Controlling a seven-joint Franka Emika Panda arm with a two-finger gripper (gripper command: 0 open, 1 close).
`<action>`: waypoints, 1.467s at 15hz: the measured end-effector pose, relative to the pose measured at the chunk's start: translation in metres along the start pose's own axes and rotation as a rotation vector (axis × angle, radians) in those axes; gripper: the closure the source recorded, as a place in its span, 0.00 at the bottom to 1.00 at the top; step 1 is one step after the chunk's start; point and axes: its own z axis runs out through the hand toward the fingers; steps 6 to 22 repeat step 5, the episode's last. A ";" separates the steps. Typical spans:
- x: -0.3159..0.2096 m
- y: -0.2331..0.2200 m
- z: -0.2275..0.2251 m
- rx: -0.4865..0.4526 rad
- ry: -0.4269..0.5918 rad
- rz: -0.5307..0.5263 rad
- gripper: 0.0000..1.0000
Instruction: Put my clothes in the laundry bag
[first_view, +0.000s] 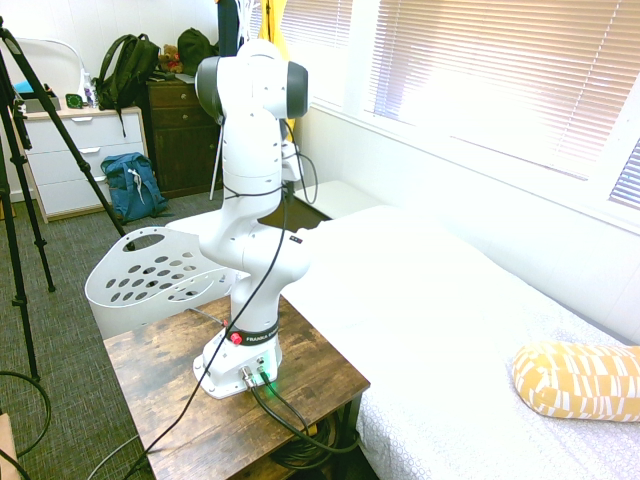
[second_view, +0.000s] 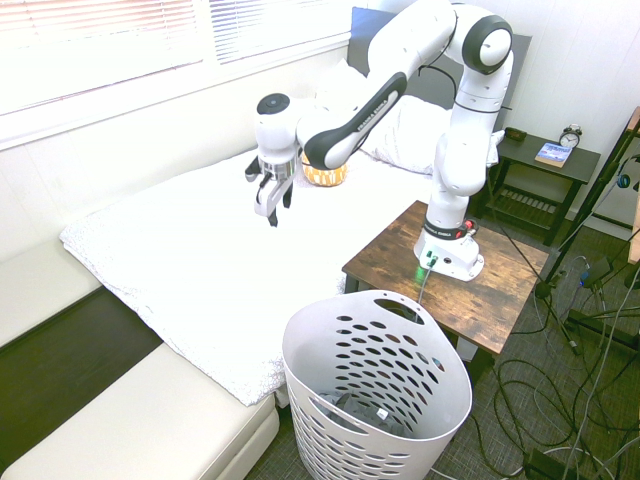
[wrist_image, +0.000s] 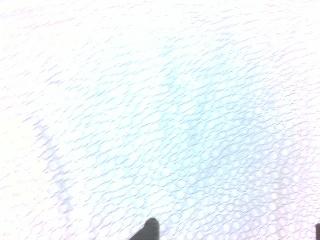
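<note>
Seen with jaws parted and empty: gripper (second_view: 272, 203), pointing down over the white bedspread (second_view: 190, 260), up and away from the laundry basket (second_view: 375, 400). Glimpsed through the basket's holes, at its bottom: dark garment (second_view: 350, 408), well apart from the jaws. Beside the basket: wooden table (second_view: 500, 285). Filling the wrist view: textured bedspread only.
</note>
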 end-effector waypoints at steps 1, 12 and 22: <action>0.038 0.009 0.010 -0.017 0.002 0.028 0.00; 0.188 0.097 0.056 -0.050 0.003 0.146 0.00; 0.188 0.097 0.056 -0.050 0.003 0.146 0.00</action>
